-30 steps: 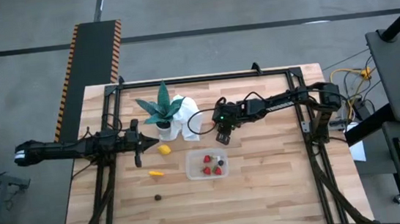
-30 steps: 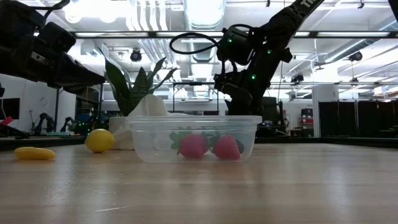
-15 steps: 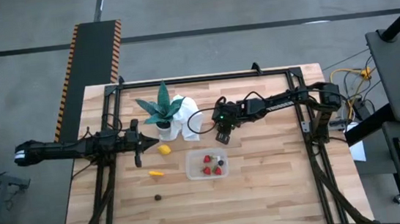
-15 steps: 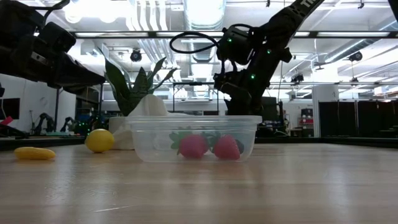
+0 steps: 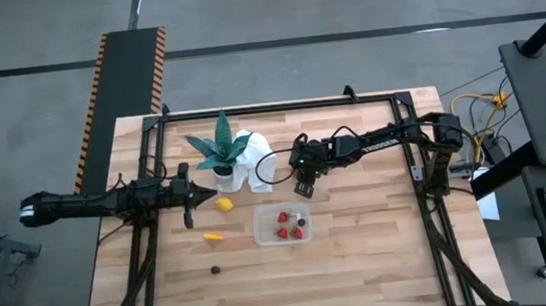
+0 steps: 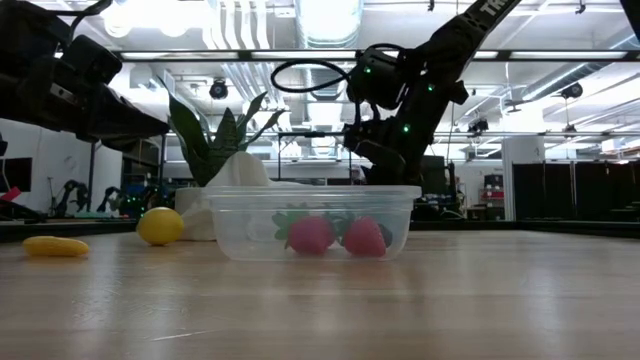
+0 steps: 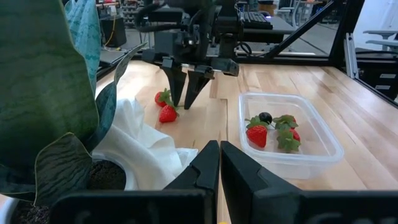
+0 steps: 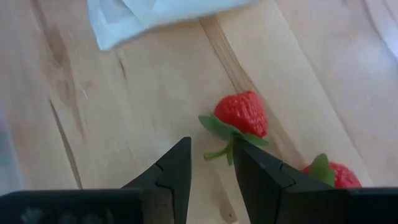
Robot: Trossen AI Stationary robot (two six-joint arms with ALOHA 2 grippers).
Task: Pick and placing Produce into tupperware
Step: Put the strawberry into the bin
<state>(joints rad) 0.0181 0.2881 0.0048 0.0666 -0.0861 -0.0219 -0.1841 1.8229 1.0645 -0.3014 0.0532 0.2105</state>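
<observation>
1. Right now I have the right gripper point(image 8: 208, 163) hanging over the table point(image 5: 364, 265) just above centre in the high view, between the white cloth point(image 5: 258, 156) and the tupperware point(image 5: 284, 224); its fingers stand apart with a narrow gap, clasping nothing.
2. In the right wrist view two strawberries lie on the wood — one strawberry point(image 8: 244, 114) just ahead of the fingertips, its green leaves right at the gap, and a second strawberry point(image 8: 333, 175) at the lower right edge of that frame. I cannot tell whether a finger touches the leaves.
3. The left wrist view shows the same pair of strawberries point(image 7: 165, 107) beside the cloth, with the right gripper's fingers pointing down at them.
4. The tupperware sits just below centre in the high view and already holds red strawberries point(image 5: 282, 215) and one small dark round piece point(image 7: 265, 117).
5. The lemon point(image 5: 225, 205) lies left of centre, the yellow-orange piece point(image 5: 214, 237) a little below it, and a tiny dark piece point(image 5: 215, 270) lower still — all outside the container.
6. The left gripper point(image 5: 206, 189) waits at centre left, near the potted plant point(image 5: 221, 150), its fingers clenched together on nothing.
</observation>
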